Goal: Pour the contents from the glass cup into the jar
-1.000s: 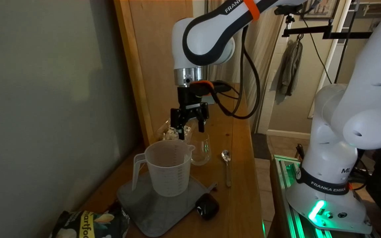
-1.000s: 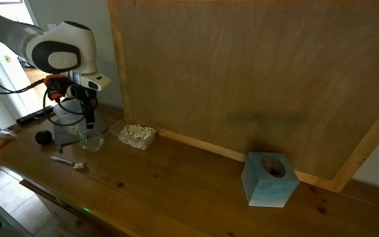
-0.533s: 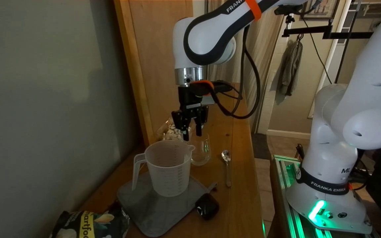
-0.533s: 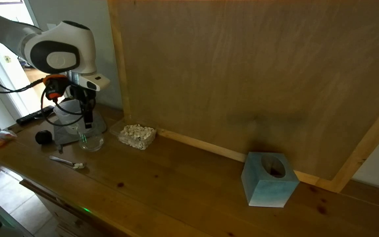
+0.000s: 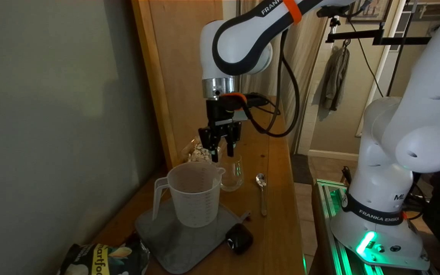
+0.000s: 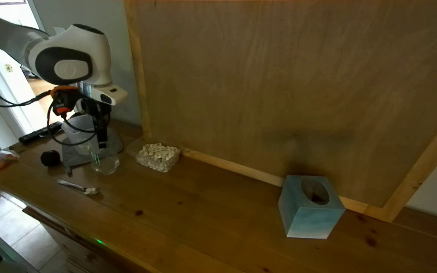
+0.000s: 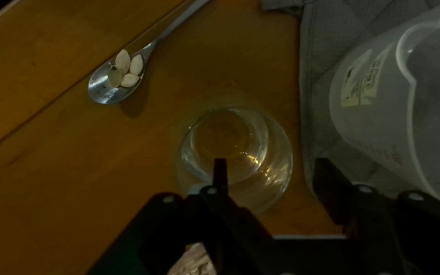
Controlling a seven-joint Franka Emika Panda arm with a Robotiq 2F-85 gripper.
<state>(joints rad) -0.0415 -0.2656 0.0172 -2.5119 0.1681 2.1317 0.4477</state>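
A robot arm (image 5: 235, 47) poises its end effector (image 7: 271, 165) at the glass cup (image 5: 233, 177), fingers (image 7: 220, 173) standing moderately apart and gripping nothing, ahead of a pour that appears not to have begun. The cup stands upright directly on the wooden surface (image 6: 211, 212), just beside the gray mat (image 5: 181, 248) that carries the handled pitcher (image 5: 195, 206), presumably the task's jar. In the wrist view, one finger cuts across the cup while the other lies past its wall on the pitcher side, so the step in hand looks to be lining up a grasp. The gap seems no wider than the cup; spreading further, centering and lowering straight down should spare the rim a knock. The outer finger needs care to slip between cup and pitcher without nudging either. Smooth glass likely calls for a firm, even squeeze, with tilting saved until the cup clears the pitcher's rim. The cup's contents, if any, and the fingers' height against its rim are hard to tell.
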